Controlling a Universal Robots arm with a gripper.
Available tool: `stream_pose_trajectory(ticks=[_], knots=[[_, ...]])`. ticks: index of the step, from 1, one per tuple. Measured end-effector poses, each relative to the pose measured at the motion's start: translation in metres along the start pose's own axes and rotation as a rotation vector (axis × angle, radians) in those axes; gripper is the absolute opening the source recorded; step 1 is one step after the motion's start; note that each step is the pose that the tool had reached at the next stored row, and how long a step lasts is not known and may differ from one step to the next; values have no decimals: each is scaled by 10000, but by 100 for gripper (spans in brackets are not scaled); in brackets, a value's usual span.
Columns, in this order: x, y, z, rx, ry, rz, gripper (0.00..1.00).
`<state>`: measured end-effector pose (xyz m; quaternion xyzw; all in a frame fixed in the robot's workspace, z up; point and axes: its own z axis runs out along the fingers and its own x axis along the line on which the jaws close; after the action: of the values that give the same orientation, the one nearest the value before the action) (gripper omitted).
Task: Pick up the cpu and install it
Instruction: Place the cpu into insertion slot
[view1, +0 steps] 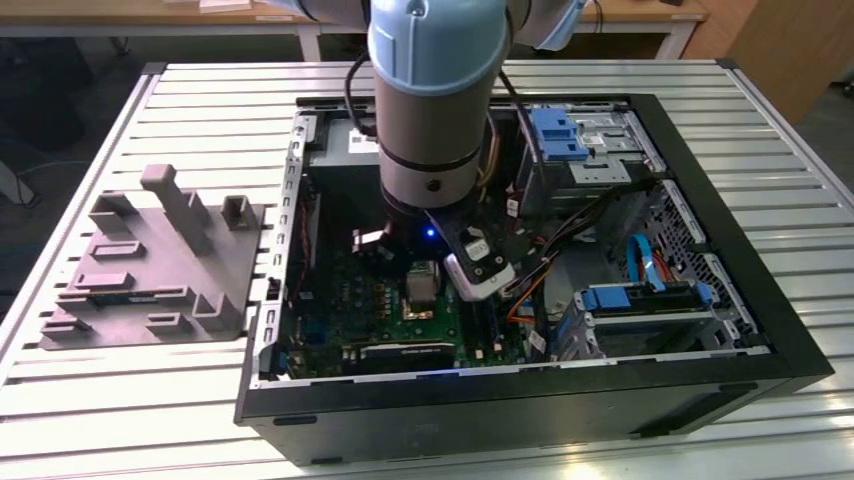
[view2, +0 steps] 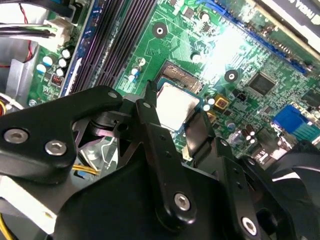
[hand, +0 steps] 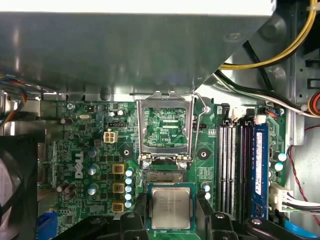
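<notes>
Jaws narrow, closed on the cpu (hand: 171, 207) at two opposite edges; it lies flat between them, silvery top up. I'm low over the green motherboard (hand: 80, 145), with the cpu just above the open socket (hand: 165, 176), inside the computer case (view1: 534, 415) on the bench (view1: 174, 420).
</notes>
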<state>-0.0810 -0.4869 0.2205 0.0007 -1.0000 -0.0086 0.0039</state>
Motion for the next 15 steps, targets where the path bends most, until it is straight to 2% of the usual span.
stream_pose_trajectory(ticks=[7,15], knots=[[5,-13,37,0,0,-10,47],[33,-16,157,-1,0,-7,47]])
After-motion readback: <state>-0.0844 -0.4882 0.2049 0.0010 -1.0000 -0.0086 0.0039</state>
